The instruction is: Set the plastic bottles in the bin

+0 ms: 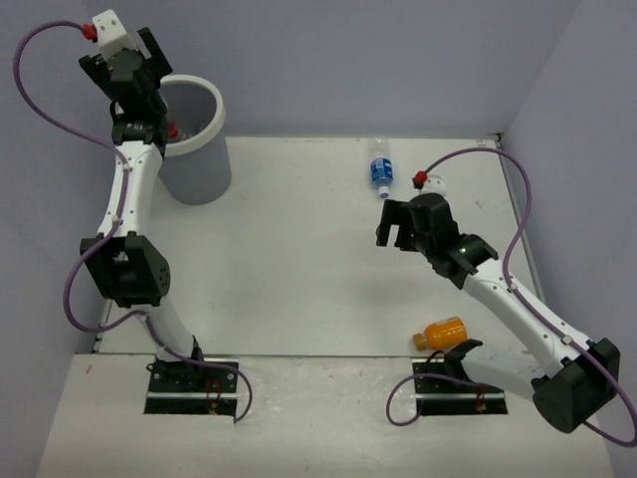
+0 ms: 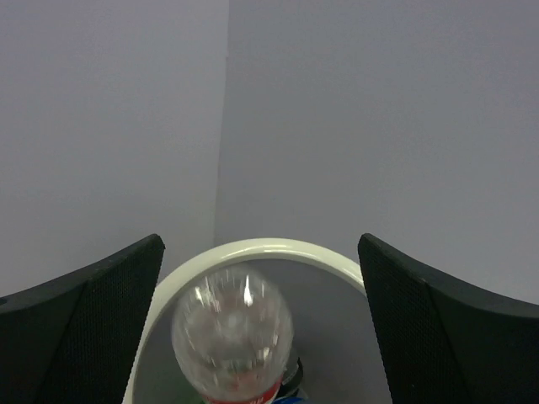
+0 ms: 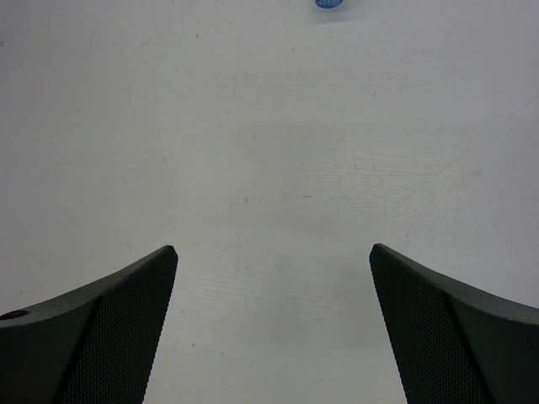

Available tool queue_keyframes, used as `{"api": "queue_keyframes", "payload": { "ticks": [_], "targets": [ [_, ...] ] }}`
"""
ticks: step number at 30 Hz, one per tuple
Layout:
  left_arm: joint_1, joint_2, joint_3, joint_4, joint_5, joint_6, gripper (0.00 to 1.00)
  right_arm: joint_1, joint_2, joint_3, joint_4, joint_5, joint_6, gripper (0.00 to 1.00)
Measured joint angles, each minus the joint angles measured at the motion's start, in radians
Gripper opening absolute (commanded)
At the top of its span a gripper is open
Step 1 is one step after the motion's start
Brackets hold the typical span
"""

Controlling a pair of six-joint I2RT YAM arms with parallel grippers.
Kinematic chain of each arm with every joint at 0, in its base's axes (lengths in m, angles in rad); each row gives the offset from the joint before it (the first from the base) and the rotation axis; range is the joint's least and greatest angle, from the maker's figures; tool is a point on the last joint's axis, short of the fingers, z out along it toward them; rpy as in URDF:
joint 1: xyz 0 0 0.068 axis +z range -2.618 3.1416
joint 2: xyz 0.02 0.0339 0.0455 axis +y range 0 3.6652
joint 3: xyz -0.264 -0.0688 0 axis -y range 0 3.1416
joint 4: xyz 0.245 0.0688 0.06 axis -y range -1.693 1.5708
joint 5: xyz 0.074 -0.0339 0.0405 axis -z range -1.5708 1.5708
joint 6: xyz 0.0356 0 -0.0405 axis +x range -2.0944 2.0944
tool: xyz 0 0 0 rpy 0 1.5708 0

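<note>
The white-grey bin [image 1: 199, 171] stands at the far left. My left gripper [image 1: 137, 72] hangs over its left rim, jaws wide open. In the left wrist view [image 2: 259, 240] a clear bottle with a red label [image 2: 233, 332] is blurred, bottom end towards the camera, inside the bin's rim [image 2: 278, 247] and free of both fingers. A bit of blue from another bottle shows under it. My right gripper [image 1: 398, 227] is open and empty above bare table [image 3: 274, 251]. A clear blue-label bottle [image 1: 380, 167] lies just beyond it [image 3: 329, 3]. An orange bottle [image 1: 441, 333] lies near the right arm's base.
The grey walls close the table at the back and on both sides. The bin sits close to the back-left corner. The right arm's base plate [image 1: 460, 398] lies just below the orange bottle.
</note>
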Motion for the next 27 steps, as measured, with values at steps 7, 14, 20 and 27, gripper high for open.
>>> {"api": "queue_keyframes", "payload": {
  "ticks": [7, 14, 20, 27],
  "targets": [
    [0.0, -0.009, -0.009, -0.042, 0.131, -0.008, 1.0, -0.043, 0.086, 0.049, -0.001, -0.006, 0.0, 0.99],
    [-0.015, -0.109, -0.012, -0.145, 0.326, -0.043, 1.0, -0.141, 0.206, 0.15, 0.013, -0.072, -0.01, 0.99],
    [-0.107, -0.368, -0.25, -0.133, 0.524, -0.108, 1.0, -0.188, 0.394, 0.3, 0.03, -0.106, -0.023, 0.99],
    [-0.321, -0.594, -0.76, -0.035, 0.633, -0.156, 1.0, -0.198, 0.698, 0.582, -0.011, -0.11, -0.023, 0.99]
  ]
}}
